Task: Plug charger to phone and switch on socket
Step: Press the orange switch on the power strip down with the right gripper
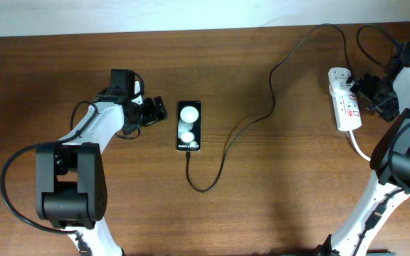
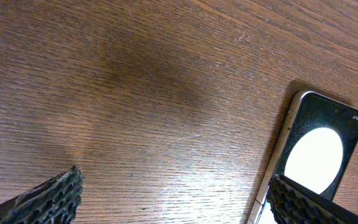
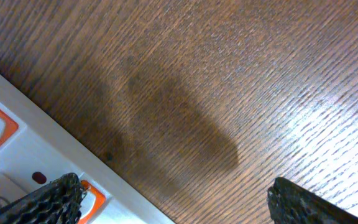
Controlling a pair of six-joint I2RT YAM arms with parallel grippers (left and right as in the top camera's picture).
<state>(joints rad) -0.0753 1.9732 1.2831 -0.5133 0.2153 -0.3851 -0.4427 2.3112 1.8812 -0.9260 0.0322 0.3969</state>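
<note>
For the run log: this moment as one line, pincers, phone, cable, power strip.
left pincer open beside phone | right pincer open by power strip | cable tip at phone's lower end | nothing held

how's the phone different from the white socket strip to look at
The phone is black and glossy; the socket is white with red-marked switches. The socket is longer than the phone. The phone lies mid-table, the socket near the right edge. Both lie flat on the table.
</note>
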